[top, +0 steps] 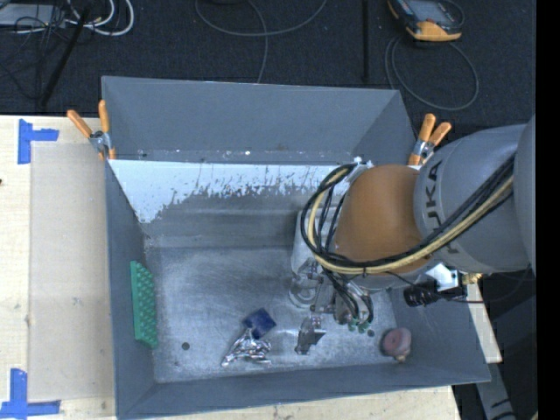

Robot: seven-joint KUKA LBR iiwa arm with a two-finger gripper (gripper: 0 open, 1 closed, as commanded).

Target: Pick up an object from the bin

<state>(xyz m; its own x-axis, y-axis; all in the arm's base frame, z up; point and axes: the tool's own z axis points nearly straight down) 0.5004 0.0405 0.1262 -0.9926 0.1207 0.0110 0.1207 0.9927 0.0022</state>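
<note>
Blue block lies at nine o'clock of the gripper. Likely the approach step; whether it is open, I cannot tell. Next needs alignment, then closing.

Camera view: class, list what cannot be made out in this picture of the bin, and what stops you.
- Camera view: part of the bin floor, hidden under the orange cover on the arm.
- The gripper: open or shut, too small and dark to tell.
- The silver crumpled thing by the blue thing: kind unclear, too small.
- The dark speck: too small to name.
</note>
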